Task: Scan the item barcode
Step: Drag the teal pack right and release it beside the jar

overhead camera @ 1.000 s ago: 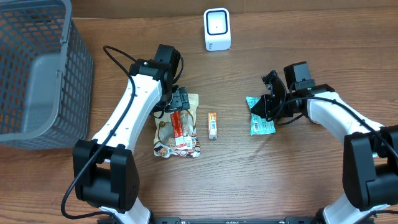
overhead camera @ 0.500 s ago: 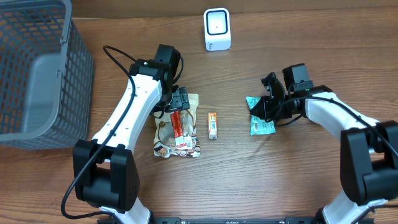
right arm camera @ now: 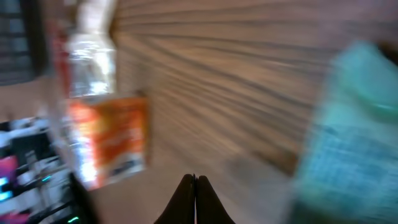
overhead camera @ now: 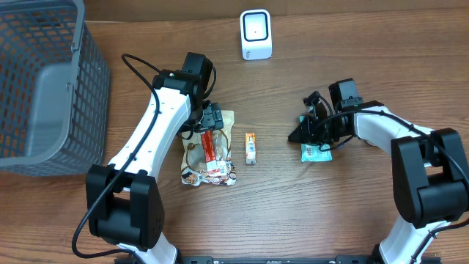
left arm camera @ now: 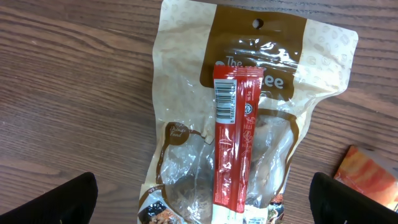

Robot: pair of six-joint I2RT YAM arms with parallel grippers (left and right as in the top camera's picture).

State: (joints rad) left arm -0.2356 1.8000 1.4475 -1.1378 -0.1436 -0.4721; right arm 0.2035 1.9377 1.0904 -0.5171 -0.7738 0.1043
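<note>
A brown snack pouch (left arm camera: 186, 124) lies flat on the wooden table with a red stick packet (left arm camera: 233, 143) on top of it, a barcode (left arm camera: 224, 102) showing on the stick's upper end. My left gripper (left arm camera: 205, 214) hovers over them, open wide, one finger on each side of the pouch (overhead camera: 209, 154). A white scanner (overhead camera: 256, 34) stands at the back. My right gripper (overhead camera: 299, 136) is shut on nothing and points left, its tip low by the table beside a teal packet (overhead camera: 316, 152). The right wrist view is blurred; the teal packet (right arm camera: 348, 143) is on its right.
A small orange packet (overhead camera: 250, 148) lies between the pouch and the teal packet, and shows blurred (right arm camera: 109, 140) in the right wrist view. A grey wire basket (overhead camera: 44, 88) fills the back left corner.
My right gripper has turned and swung left and down, staying shut. The teal packet now lies a little further right and nearer the front. The left arm has not moved.
</note>
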